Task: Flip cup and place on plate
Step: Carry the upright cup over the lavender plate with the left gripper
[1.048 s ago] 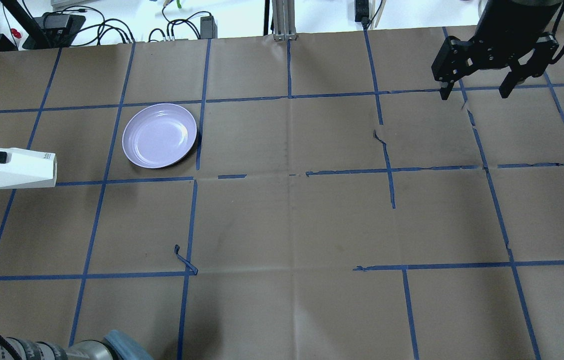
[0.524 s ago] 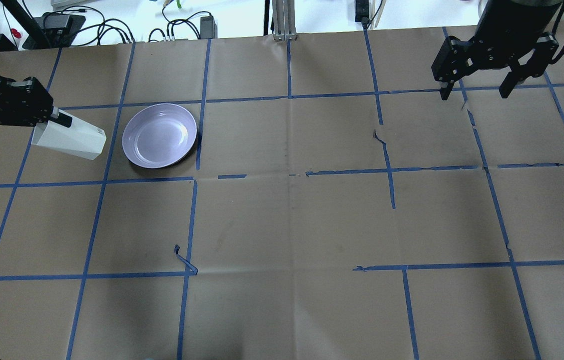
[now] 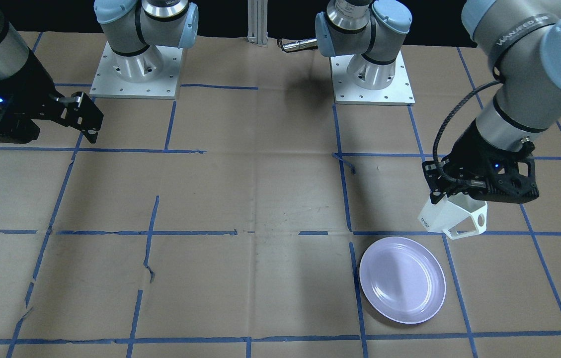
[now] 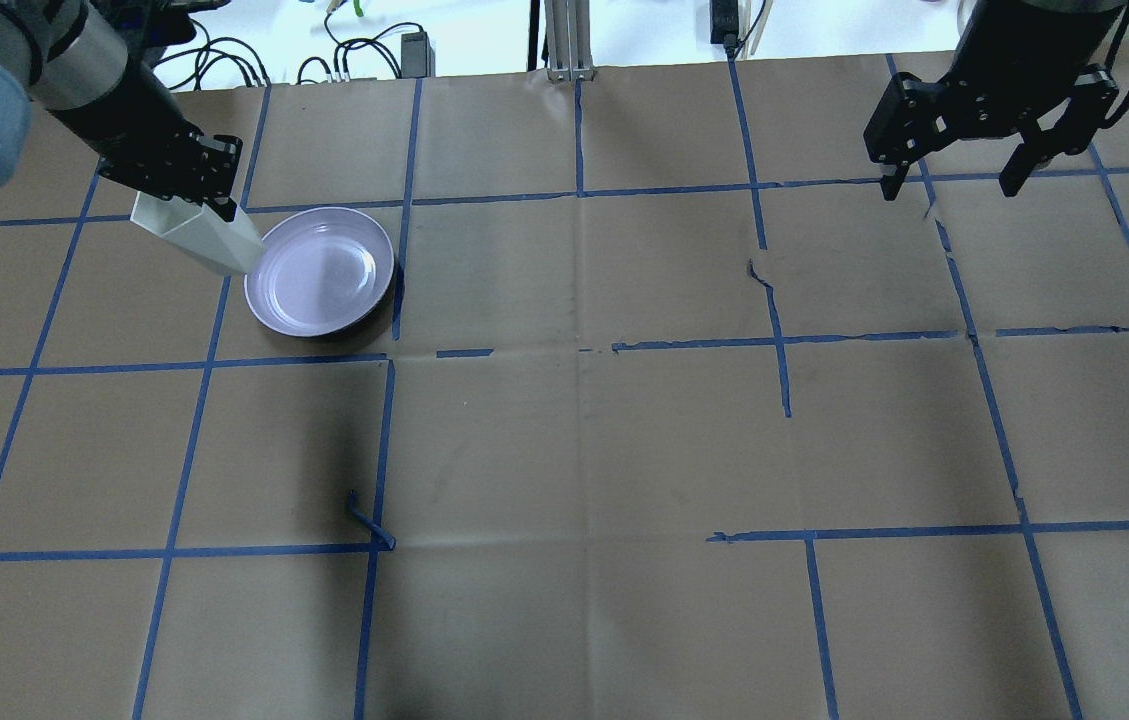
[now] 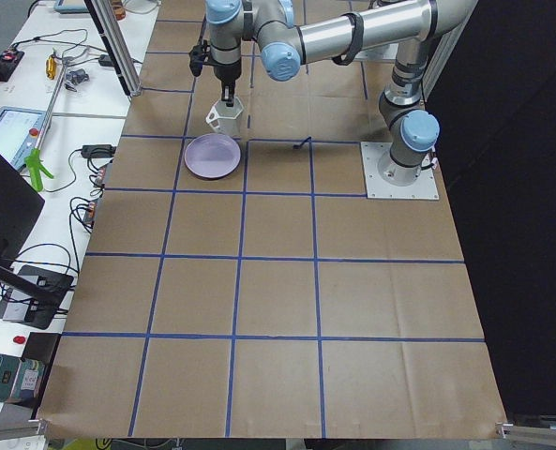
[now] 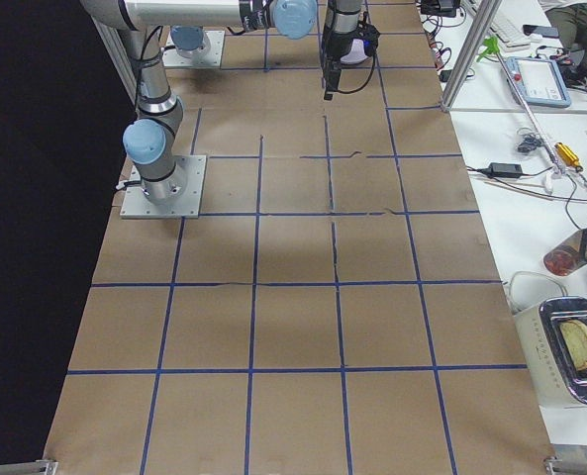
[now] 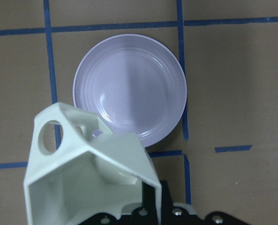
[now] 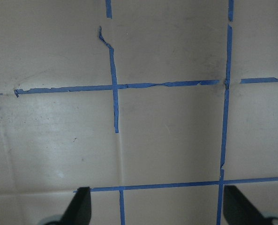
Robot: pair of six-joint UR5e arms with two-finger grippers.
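Our main worry is a bad landing. The cup (image 3: 451, 218) hangs tilted in the left jaws, above the tabletop (image 3: 240, 278), and the plate (image 3: 402, 281) lies below and just ahead of the jaws rather than squarely beneath them. If we let go here, we judge the cup would come down on the plate's raised rim or on the tabletop beside it, and it could topple. The jaws seem to pinch only one wall of the cup near its top, so the cup may swivel in the grip as we move. The plate looks glossy, so a cup set down at a slant might skid or nudge the plate aside. We would centre the jaws over the plate and level the cup first.

The left arm (image 3: 509, 109) reaches out and bends down, its wrist pointing steeply at the tabletop, the jaws closed on the cup with the handle on the side away from the plate. The right arm (image 4: 1014, 60) hangs well apart, its jaws spread and holding nothing.
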